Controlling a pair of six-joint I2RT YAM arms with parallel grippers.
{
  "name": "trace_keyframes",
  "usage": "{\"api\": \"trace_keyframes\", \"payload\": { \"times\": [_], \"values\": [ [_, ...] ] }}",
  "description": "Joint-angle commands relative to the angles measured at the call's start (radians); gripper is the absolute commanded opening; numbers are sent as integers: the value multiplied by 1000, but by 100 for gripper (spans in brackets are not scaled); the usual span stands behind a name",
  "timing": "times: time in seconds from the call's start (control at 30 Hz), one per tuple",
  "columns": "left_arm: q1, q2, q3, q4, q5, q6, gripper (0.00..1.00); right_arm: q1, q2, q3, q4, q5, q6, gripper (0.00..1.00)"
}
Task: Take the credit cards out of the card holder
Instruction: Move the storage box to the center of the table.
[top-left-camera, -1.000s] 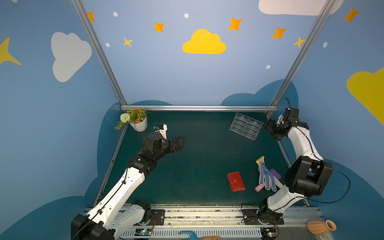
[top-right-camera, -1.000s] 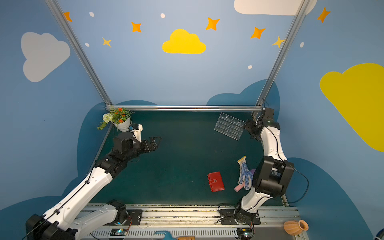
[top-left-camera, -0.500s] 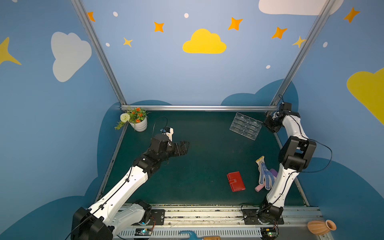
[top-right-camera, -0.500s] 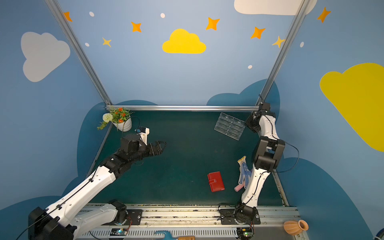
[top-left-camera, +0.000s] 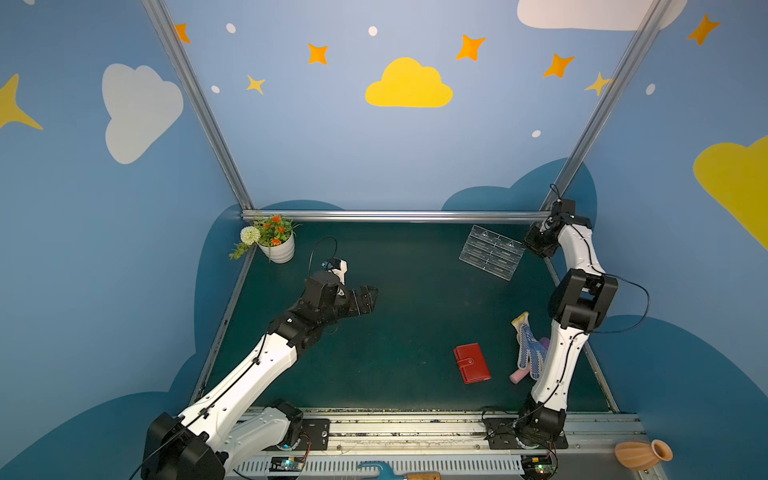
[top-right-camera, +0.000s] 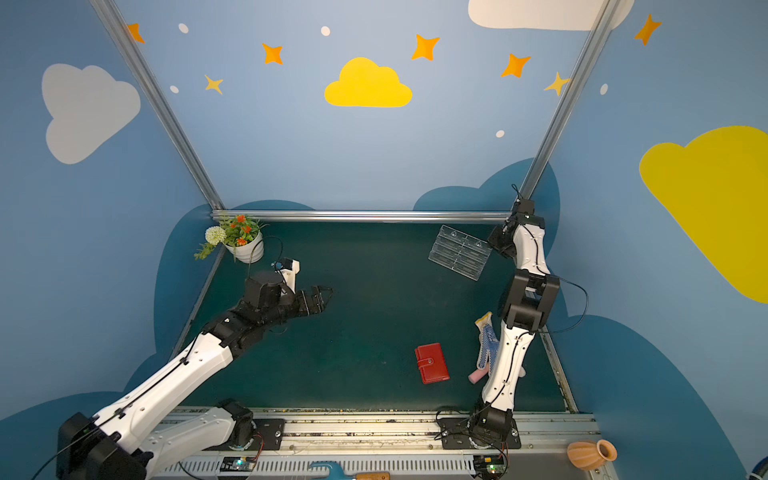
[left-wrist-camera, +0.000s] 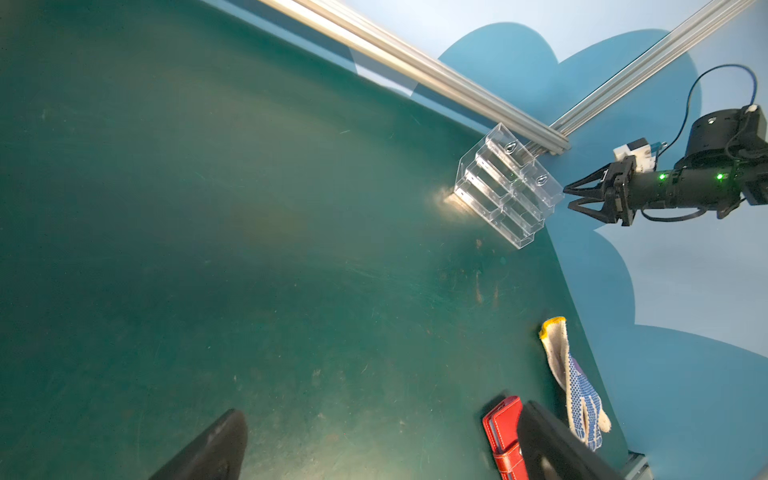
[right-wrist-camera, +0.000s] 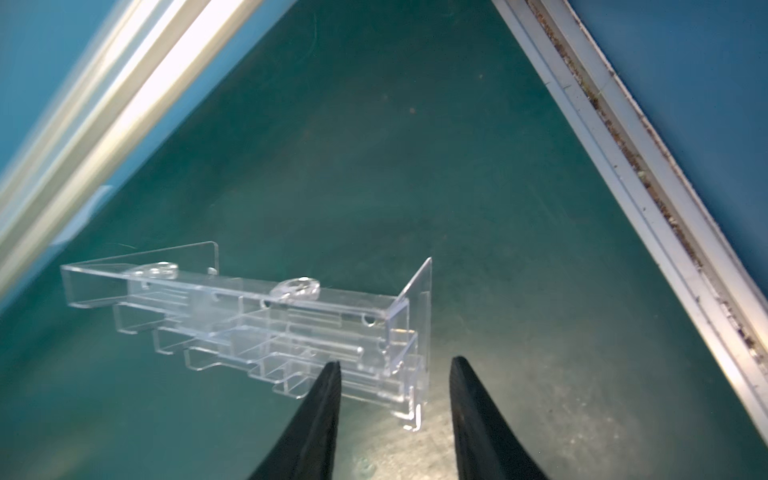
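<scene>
**Card holder shut, both pincers well away from it**

A dark green desk (top-left-camera: 415, 316) sits inside blue walls painted with clouds and stars. Directions below take 12 o'clock as the far rail in both top views.

The left pincer (top-left-camera: 371, 296) hangs above the desk at about 9 o'clock. It is spread wide and empty, with its tips aimed toward 3 o'clock. That reads as a ready stance for a reach, since nothing lies near it.

The right pincer (left-wrist-camera: 567, 198) is up in the far corner at about 1 o'clock. It is partly open with nothing between its tips, and it points toward 9 o'clock at the clear stand (top-left-camera: 492, 251) just beside it. It appears not to touch the stand.

The card holder (top-left-camera: 473, 363) lies flat at about 5 o'clock, near the front edge and well apart from both pincers. It is closed with its snap tab fastened, so the credit cards are hidden inside and none is out.

Its long axis runs roughly from 11 to 5 o'clock. The tab wraps over the 9 o'clock edge, and the left wrist view shows grey page edges there. The opening side therefore probably faces the left arm, and the spine faces the glove (top-left-camera: 530, 351) near it at 3 o'clock.
</scene>
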Motion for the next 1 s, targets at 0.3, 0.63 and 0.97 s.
{"api": "trace_keyframes", "payload": {
  "times": [0.3,0.63,0.97],
  "values": [
    [-4,-29,-18,-37,-23,-2,100,24,76,111,-69,71,-36,34],
    [-7,-42,-15,-61,-43,14,100,30,123,170,-109,102,-79,29],
    [-4,-45,-5,-78,-49,28,100,48,125,179,-131,113,-157,15]
  ]
}}
